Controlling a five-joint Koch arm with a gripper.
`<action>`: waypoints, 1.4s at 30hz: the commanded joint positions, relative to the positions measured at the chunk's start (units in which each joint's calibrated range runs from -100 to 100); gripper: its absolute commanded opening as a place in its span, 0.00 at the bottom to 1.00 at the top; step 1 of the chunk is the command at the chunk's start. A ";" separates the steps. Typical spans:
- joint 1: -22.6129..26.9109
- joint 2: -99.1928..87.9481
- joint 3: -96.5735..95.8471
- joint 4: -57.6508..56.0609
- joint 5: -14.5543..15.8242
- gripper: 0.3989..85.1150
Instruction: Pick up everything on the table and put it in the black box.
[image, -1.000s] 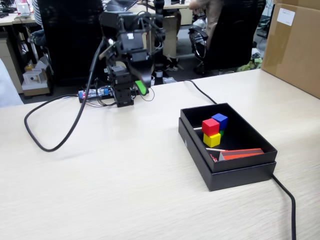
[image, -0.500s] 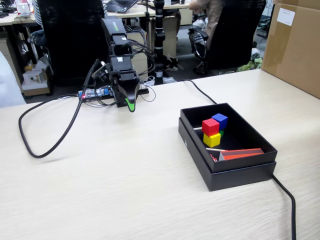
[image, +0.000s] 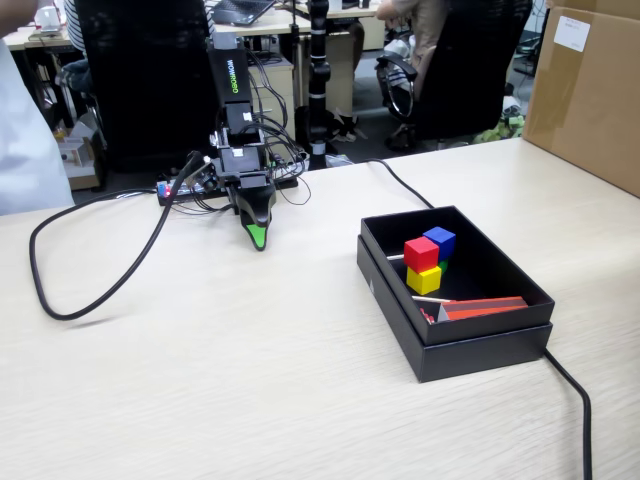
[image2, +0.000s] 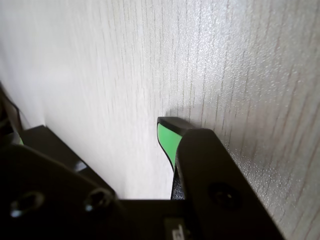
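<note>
Since a second ago the gripper has swung down from its raised pose to the table, its green tip pointing at the bare wood well left of the black box in the fixed view, and the black cable loop has shifted left. Three cubes show plainly in the box, one red cube on one yellow cube with one blue cube behind, while the green cube is only a sliver behind the yellow. In the wrist view only one green-faced tip shows, so I cannot tell how the jaws stand.
</note>
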 joint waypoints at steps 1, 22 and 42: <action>0.05 -0.39 -2.78 4.59 -1.17 0.61; -0.54 -0.39 -6.77 4.93 -2.34 0.57; -0.54 -0.39 -6.77 4.93 -2.34 0.57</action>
